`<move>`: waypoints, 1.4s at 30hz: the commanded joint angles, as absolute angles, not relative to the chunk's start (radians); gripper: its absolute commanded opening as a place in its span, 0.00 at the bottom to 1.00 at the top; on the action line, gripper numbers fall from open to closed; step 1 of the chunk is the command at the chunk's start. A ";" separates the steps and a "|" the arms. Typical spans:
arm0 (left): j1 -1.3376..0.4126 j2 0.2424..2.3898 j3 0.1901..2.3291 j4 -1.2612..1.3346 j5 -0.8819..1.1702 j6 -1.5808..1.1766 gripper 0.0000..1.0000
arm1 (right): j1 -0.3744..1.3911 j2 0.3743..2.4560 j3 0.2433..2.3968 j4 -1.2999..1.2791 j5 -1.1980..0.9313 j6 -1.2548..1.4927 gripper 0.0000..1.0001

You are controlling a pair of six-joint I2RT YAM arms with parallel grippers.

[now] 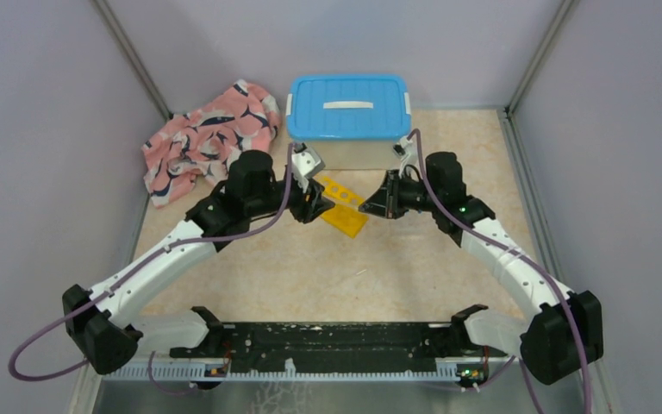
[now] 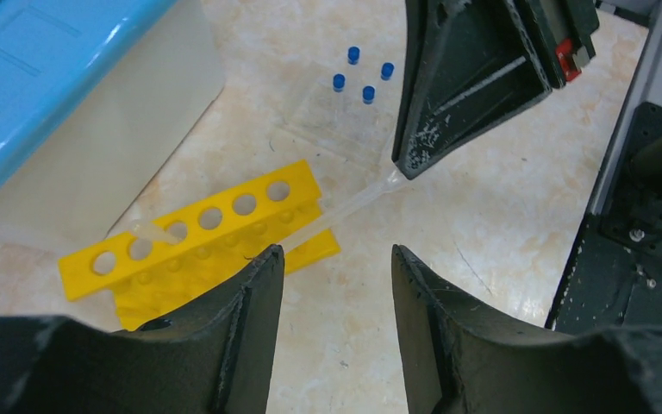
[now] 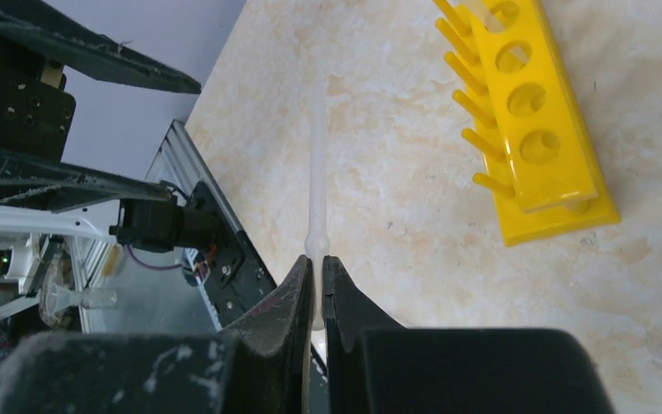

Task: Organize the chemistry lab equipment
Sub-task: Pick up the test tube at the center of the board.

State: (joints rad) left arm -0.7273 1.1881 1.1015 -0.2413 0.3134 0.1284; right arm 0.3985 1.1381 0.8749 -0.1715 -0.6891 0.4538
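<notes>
Quick update from our bench: our right gripper (image 3: 317, 263) was pinched tight on one end of a thin whitish tube (image 3: 317, 172). The rest of the tube stuck straight out from the jaws above the worktop (image 3: 396, 216). In the left wrist view that tube slanted down toward the near corner of the long yellow rack (image 2: 207, 224) and ran up to the tip of one left finger. We honestly couldn't tell whether it touched either of them.

Our left gripper (image 2: 334, 254) hung just left of the rack, jaws partway apart with nothing between them. The rack stood on the worktop right in front of the white bin (image 1: 336, 121) with the blue lid, and from above it sat between the two grippers. Four blue-capped tubes (image 2: 368, 93) were bunched on the worktop past the rack, near the right gripper. The pink whale cloth (image 1: 207, 138) was heaped in the back left corner, beside the bin.
</notes>
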 commanded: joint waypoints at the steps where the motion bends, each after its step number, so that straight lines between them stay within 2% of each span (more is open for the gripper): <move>1: -0.802 1.168 1.068 -0.291 0.260 0.194 0.54 | 0.407 1.085 0.896 -0.230 -0.678 0.443 0.05; 8: -0.988 1.204 1.037 -0.325 0.047 0.253 0.51 | 0.444 1.061 0.892 -0.296 -0.683 0.447 0.05; 17: -1.020 1.190 0.995 -0.304 -0.024 0.280 0.52 | 0.482 1.043 0.888 -0.354 -0.692 0.447 0.05; 22: -1.034 1.197 0.975 -0.285 -0.041 0.292 0.44 | 0.501 1.042 0.893 -0.382 -0.693 0.444 0.05; 30: -1.045 1.212 0.957 -0.267 -0.034 0.303 0.40 | 0.513 1.057 0.898 -0.389 -0.700 0.448 0.05; 42: -1.047 1.209 0.942 -0.205 -0.091 0.323 0.56 | 0.544 1.088 0.894 -0.397 -0.721 0.448 0.03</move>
